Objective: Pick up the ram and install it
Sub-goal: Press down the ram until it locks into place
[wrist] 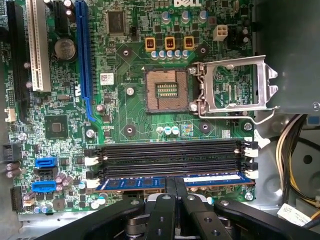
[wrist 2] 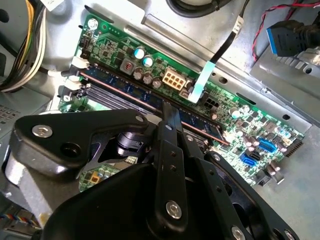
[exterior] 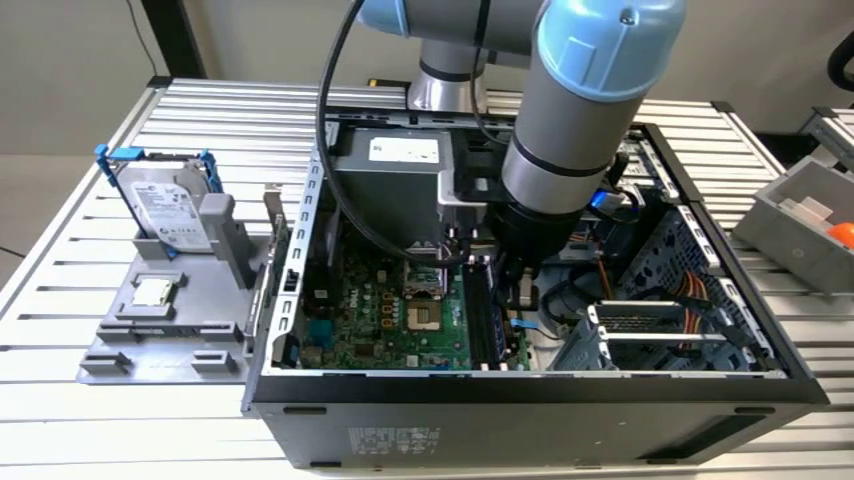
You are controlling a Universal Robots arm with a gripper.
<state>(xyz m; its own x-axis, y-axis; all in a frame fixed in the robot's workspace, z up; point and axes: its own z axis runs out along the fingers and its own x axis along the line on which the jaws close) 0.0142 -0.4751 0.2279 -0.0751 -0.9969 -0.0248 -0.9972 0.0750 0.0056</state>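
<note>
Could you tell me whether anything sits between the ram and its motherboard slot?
Nothing visible does: in the first wrist view the ram already lies along its slot, with the pincer closed on its middle.

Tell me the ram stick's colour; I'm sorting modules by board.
Blue, the ram sits in a motherboard slot; clearest in the first wrist view.

Robotics lab; slatted aluminium bench (exterior: pixel 80 250)

gripper (wrist 2: pixel 172 114) on ram (wrist 2: pixel 131 89), motherboard (wrist 2: pixel 240 117)
</note>
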